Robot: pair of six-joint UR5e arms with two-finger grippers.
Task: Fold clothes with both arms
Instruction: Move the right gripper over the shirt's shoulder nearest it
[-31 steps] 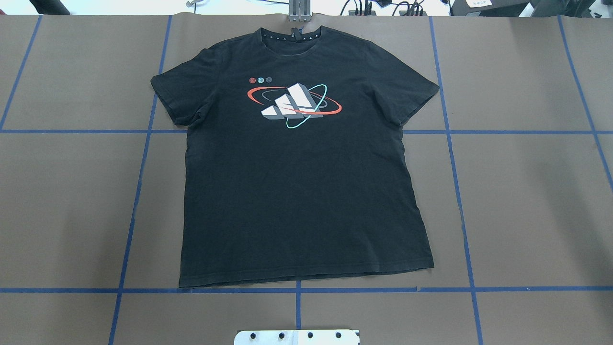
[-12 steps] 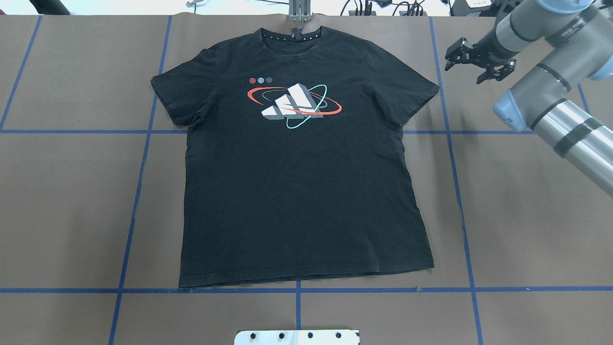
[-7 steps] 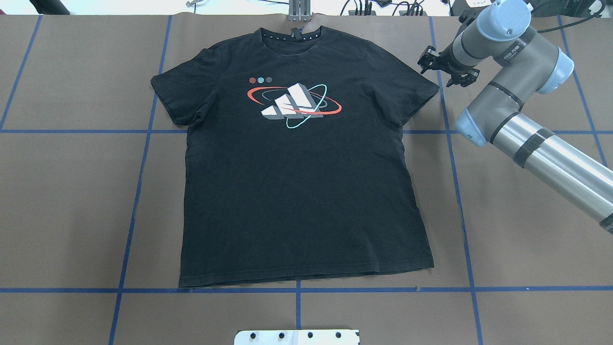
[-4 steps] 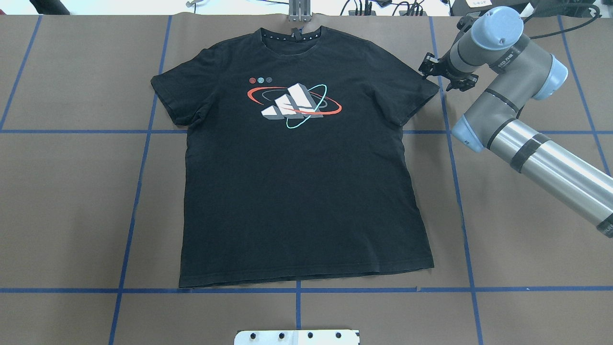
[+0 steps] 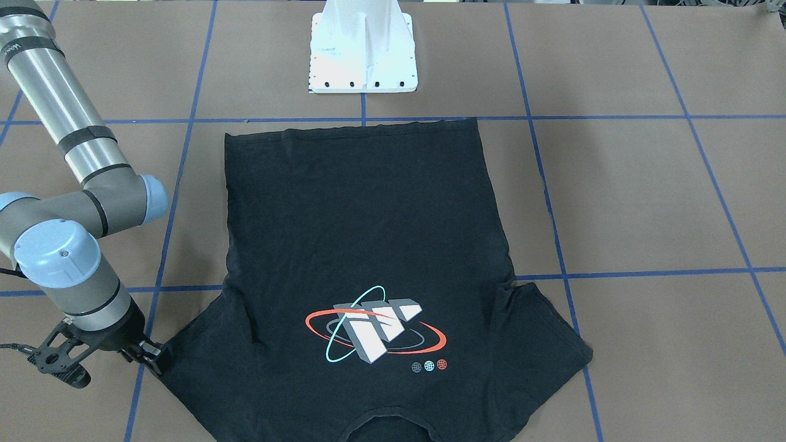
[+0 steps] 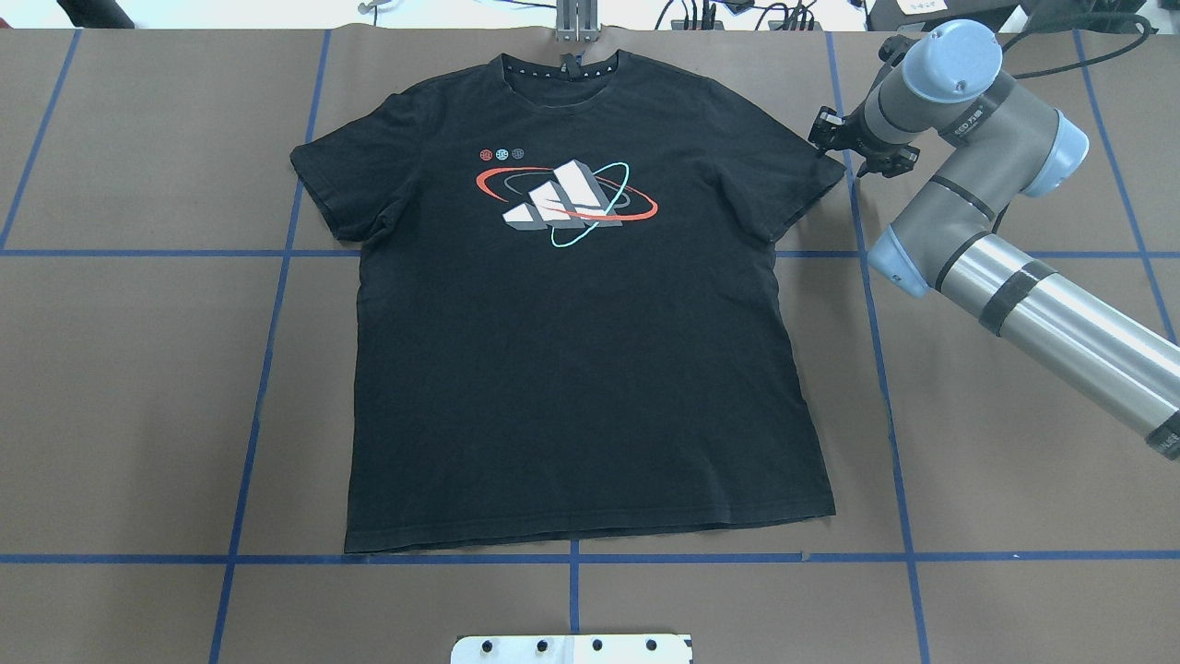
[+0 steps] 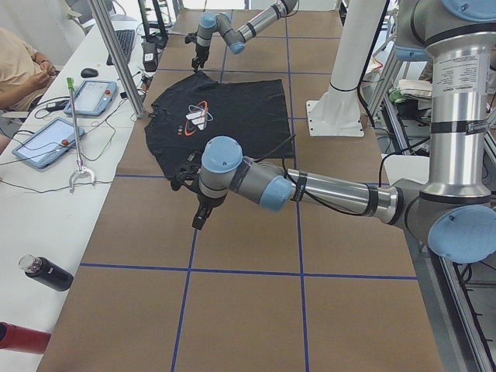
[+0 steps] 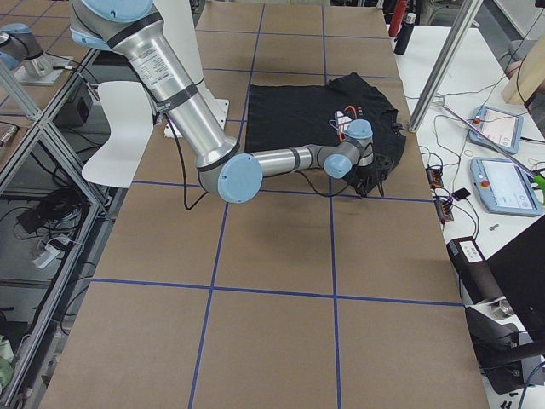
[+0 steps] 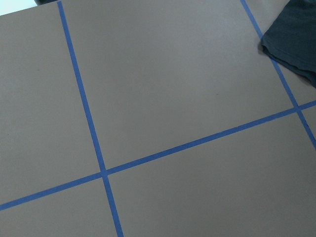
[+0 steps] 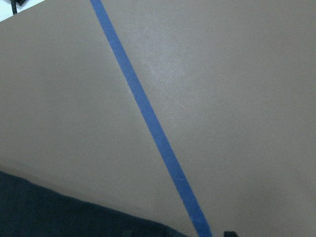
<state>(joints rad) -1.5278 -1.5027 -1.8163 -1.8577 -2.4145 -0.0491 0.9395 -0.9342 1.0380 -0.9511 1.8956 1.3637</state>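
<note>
T-shirt (image 6: pixel 572 369), black with short sleeves, lies flat and print-up in the middle of the brown table (image 6: pixel 120 397). In the overhead view its collar points to the top edge, and its hem sits just above a line of blue tape (image 6: pixel 138 253) low in the frame. The grey, red and cyan logo (image 6: pixel 567 205) shows on the chest.

We see the right arm (image 6: pixel 1060 318) come in from the right edge of the overhead view. Its right gripper (image 6: pixel 853 148) is down at the tip of the sleeve in the upper right, with the fingers (image 5: pixel 155 358) spread apart. In the front view one of them touches the sleeve's edge at the lower left. The right wrist view shows dark cloth in its bottom left corner, beside a slanted tape line.

The left arm (image 7: pixel 325 190) shows only in the left side view, stretched across mid-frame. Its left gripper (image 7: pixel 200 217) points down over the table, just off the shirt's near edge. We cannot tell whether those fingers are apart or together. The left wrist view catches a sleeve corner in its upper right.
</note>
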